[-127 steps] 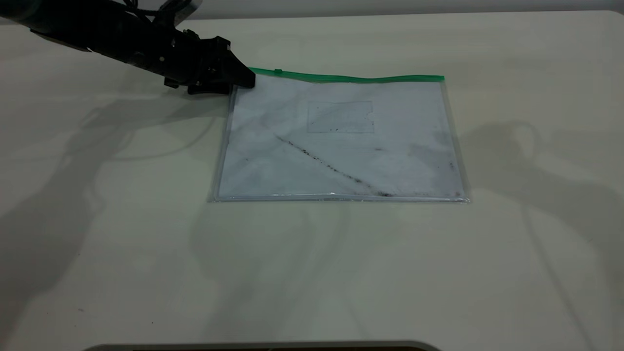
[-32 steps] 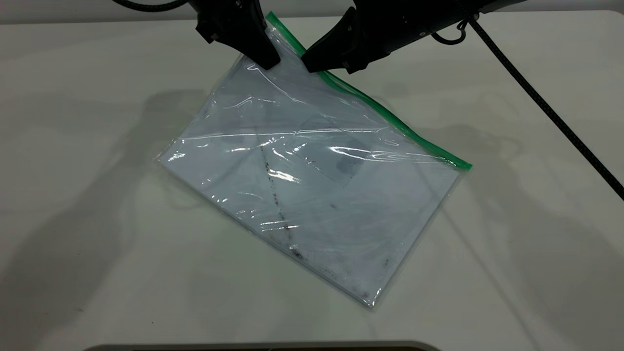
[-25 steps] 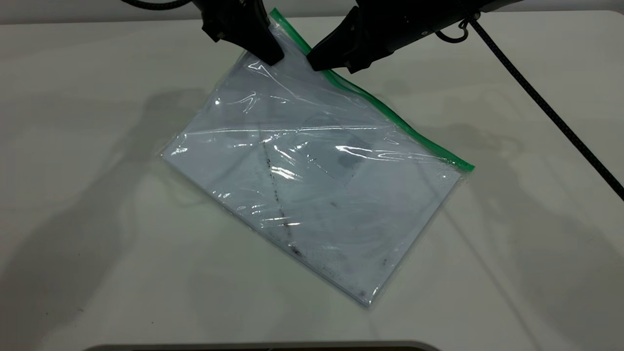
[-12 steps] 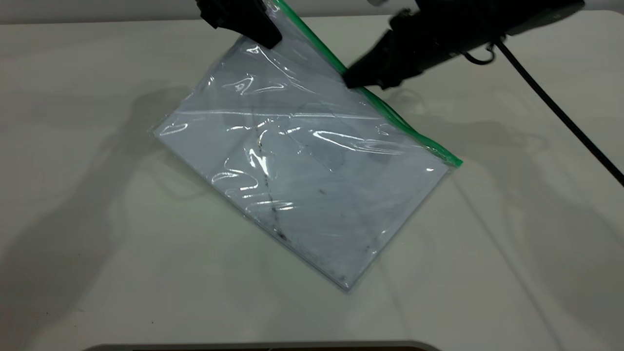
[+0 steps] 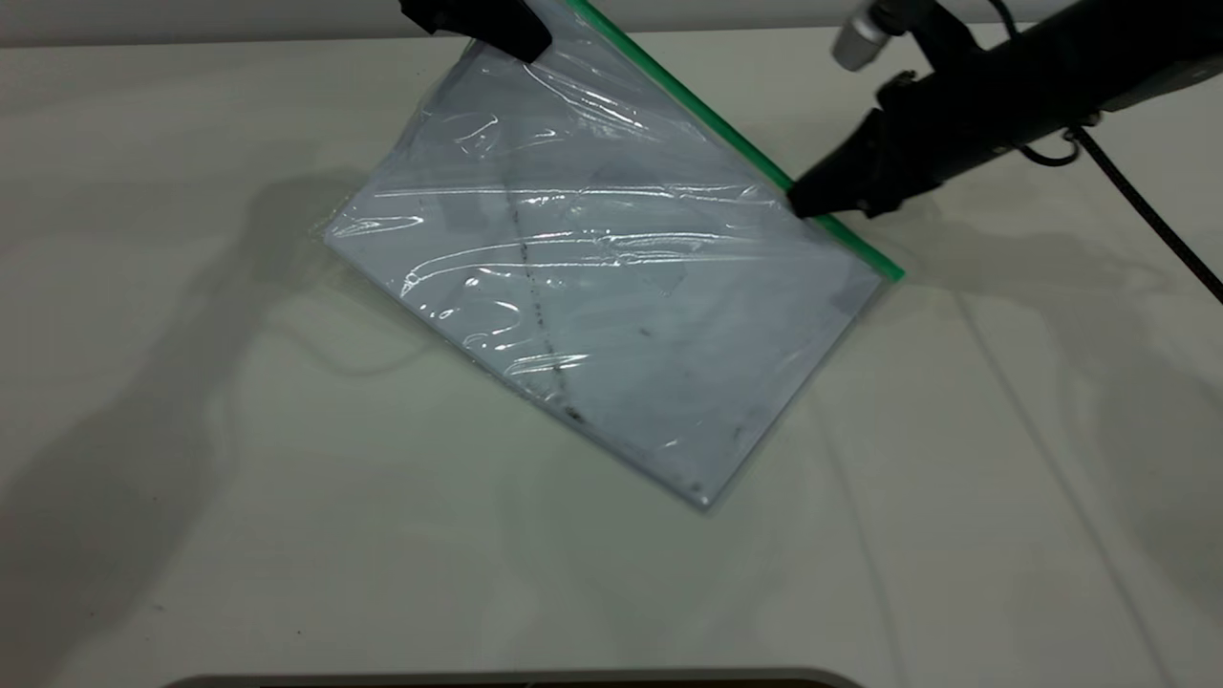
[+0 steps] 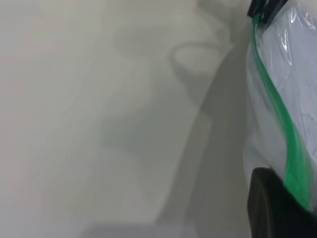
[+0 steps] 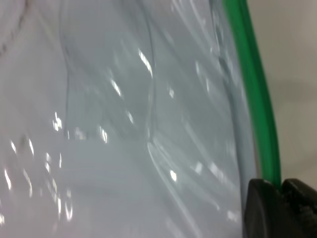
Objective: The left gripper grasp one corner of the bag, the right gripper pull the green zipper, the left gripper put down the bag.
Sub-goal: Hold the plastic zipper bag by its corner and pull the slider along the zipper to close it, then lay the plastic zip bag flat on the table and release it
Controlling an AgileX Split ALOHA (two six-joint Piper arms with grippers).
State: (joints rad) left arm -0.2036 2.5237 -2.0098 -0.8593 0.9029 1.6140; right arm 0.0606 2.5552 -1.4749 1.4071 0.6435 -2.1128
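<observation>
The bag [image 5: 611, 277], a clear pouch with a white sheet and a dark speckled streak, hangs tilted with its lowest corner [image 5: 702, 495] on the table. At the top edge of the exterior view my left gripper [image 5: 533, 43] is shut on the bag's raised corner. The green zipper [image 5: 712, 117] slopes down to the right. My right gripper [image 5: 804, 201] is shut on it near its lower end. The left wrist view shows the zipper strip [image 6: 277, 116] running into my dark finger [image 6: 270, 208]. In the right wrist view the strip [image 7: 255, 89] passes between the closed fingertips [image 7: 260, 210].
The pale table [image 5: 239, 497] lies bare around the bag. The right arm's braided cable [image 5: 1151, 220] trails off to the right. A grey rim [image 5: 516, 678] shows at the near edge.
The right gripper has slid down the green zipper from near the left gripper toward the strip's lower right end. The left gripper has lifted the corner higher, and the bag hangs steeper.
</observation>
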